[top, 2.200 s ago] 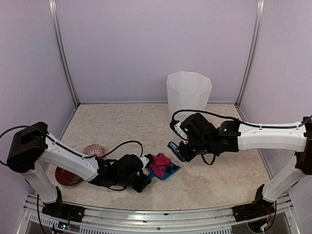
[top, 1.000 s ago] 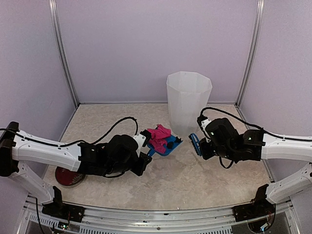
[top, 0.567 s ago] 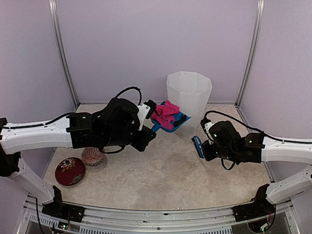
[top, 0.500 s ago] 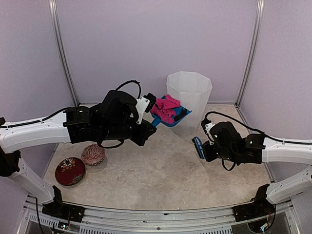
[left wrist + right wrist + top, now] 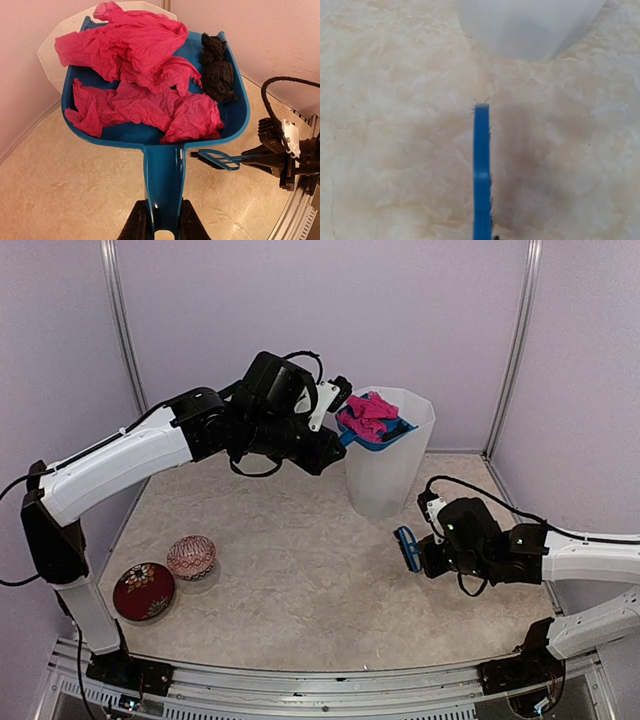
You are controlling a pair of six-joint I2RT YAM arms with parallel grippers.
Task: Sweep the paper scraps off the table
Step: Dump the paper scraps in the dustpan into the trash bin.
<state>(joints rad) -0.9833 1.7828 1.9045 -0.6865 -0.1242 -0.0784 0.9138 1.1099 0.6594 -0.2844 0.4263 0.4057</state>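
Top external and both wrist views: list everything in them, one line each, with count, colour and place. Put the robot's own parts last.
paper scraps: several, magenta-pink with some black, piled in the dustpan
dustpan: one, blue, raised at the bin's rim
bin: one, white, faceted, back of the table, right of centre
brush: one, blue, low over the table in front of the bin
round dish: one, dark red, near left corner
patterned dome: one, pinkish, beside the dish
table: one, beige marble pattern
left pincer: one, black fingers, shut on the dustpan's handle
right pincer: one, black, shut on the brush
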